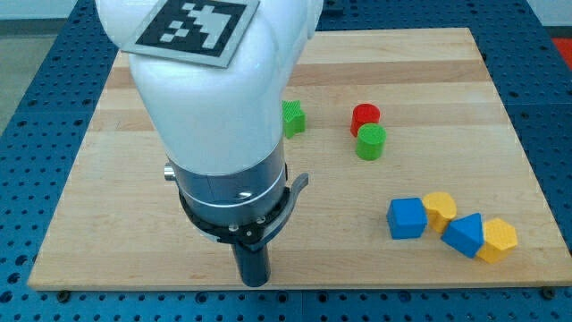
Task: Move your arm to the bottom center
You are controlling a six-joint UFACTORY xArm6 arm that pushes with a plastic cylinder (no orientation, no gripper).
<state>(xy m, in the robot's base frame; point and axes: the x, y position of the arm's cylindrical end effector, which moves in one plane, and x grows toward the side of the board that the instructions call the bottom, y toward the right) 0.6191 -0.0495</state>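
Note:
My tip [256, 283] rests on the wooden board [107, 206] near the view's bottom edge, a little left of centre, under the large white arm body [214, 98]. No block touches it. A green block [293, 118] is partly hidden behind the arm at the middle. A red cylinder [365, 116] and a green cylinder [370, 141] stand touching, right of centre. At the lower right lie a blue cube [407, 217], a yellow block [439, 210], a blue block [464, 234] and a yellow block [497, 240], in a touching row.
The board lies on a blue perforated table [36, 107]. The arm body carries a black-and-white marker tag [192, 25] and hides the board's upper left middle.

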